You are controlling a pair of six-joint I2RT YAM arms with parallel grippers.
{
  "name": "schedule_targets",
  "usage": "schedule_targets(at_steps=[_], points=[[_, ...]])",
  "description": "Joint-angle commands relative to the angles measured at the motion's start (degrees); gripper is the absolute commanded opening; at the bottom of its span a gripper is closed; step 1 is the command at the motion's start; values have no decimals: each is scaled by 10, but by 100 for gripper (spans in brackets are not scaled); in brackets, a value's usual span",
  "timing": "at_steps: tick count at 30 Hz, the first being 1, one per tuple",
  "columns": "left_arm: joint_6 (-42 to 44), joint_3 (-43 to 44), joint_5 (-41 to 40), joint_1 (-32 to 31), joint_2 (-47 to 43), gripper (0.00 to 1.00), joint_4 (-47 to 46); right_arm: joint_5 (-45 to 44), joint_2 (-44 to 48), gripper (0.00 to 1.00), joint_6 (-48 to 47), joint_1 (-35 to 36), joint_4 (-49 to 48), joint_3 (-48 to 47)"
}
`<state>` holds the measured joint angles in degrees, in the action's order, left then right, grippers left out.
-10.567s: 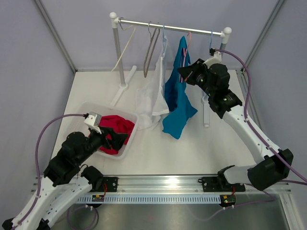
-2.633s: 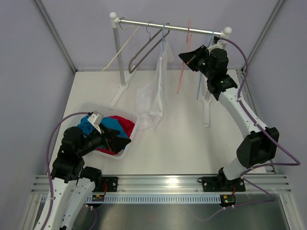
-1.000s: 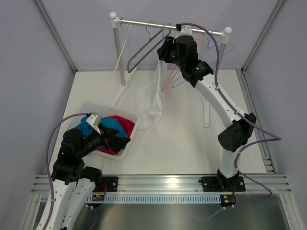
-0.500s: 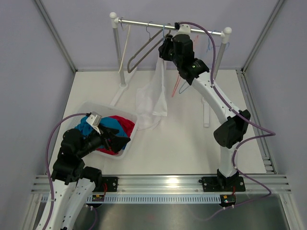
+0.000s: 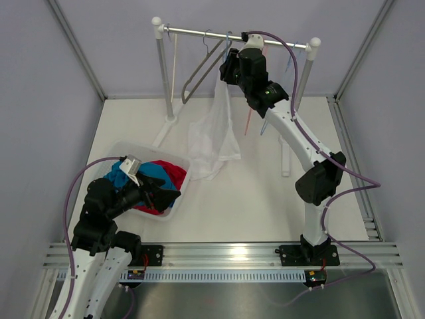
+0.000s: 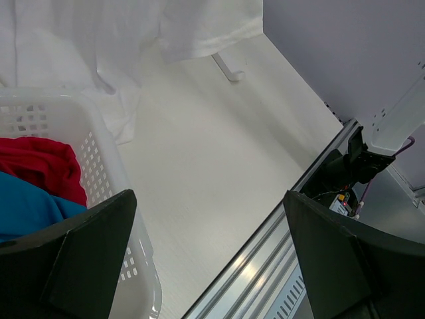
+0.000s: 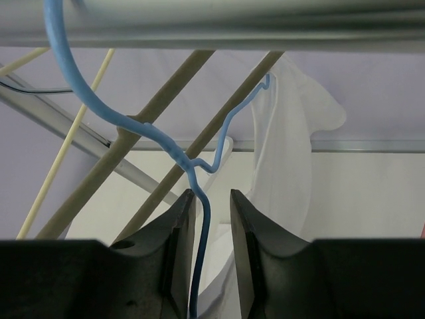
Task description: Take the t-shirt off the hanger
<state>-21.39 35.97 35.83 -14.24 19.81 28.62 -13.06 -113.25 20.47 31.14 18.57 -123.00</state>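
A white t-shirt [image 5: 216, 126] hangs from a blue wire hanger [image 7: 192, 173] on the metal rail [image 5: 199, 32]. My right gripper [image 5: 228, 66] is up at the rail beside the shirt's top. In the right wrist view its jaws [image 7: 212, 206] straddle the hanger's neck just below the hook. The wire lies against the left finger [image 7: 179, 232], with a gap to the other, so the gripper is open and narrow. The shirt [image 7: 292, 153] hangs just beyond. My left gripper [image 5: 169, 193] stands open and empty over the basket's edge, the shirt's hem [image 6: 99, 40] ahead of it.
A white basket [image 5: 153, 147] at the near left holds a red garment [image 5: 166, 174] and a blue one [image 5: 118, 174]. A bare grey hanger [image 5: 199, 66] and a cream one [image 5: 174, 66] hang left of the shirt. Pink and blue hangers [image 5: 249, 123] swing behind my right arm. The rack's right post [image 5: 302, 73] stands there.
My right gripper has shifted slightly left onto the blue hanger's neck and its jaws have opened around it. The empty hangers have swung. My left arm has not moved.
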Motion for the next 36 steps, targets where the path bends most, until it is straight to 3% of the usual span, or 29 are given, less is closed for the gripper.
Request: schedule_targets(at_steps=[1, 8, 15, 20, 22, 23, 25, 28, 36], points=[[-3, -4, 20, 2, -4, 99, -28, -24, -3, 40, -9, 7, -6, 4], [-5, -5, 22, 2, -8, 99, -30, -29, 0, 53, -10, 7, 9, 3], [-5, -5, 24, 7, -6, 99, -30, -62, 18, 75, -31, 7, 29, 12], [-8, -10, 38, 36, -42, 99, -39, -68, 49, 80, -12, 5, 46, 29], [-8, -13, 45, 26, -70, 99, -52, -36, 73, 81, -53, 17, 58, 43], [-12, -16, 49, 45, -72, 99, -60, -83, 85, 82, -60, 18, 61, 56], [-24, -24, 44, 57, -61, 99, -59, -80, 101, 84, -52, 10, 23, 85], [-20, -22, 48, 34, -40, 99, -59, -54, 80, 84, -30, 9, 25, 67], [-20, -23, 48, 27, -57, 99, -59, -91, 60, 84, -45, 9, 25, 46]])
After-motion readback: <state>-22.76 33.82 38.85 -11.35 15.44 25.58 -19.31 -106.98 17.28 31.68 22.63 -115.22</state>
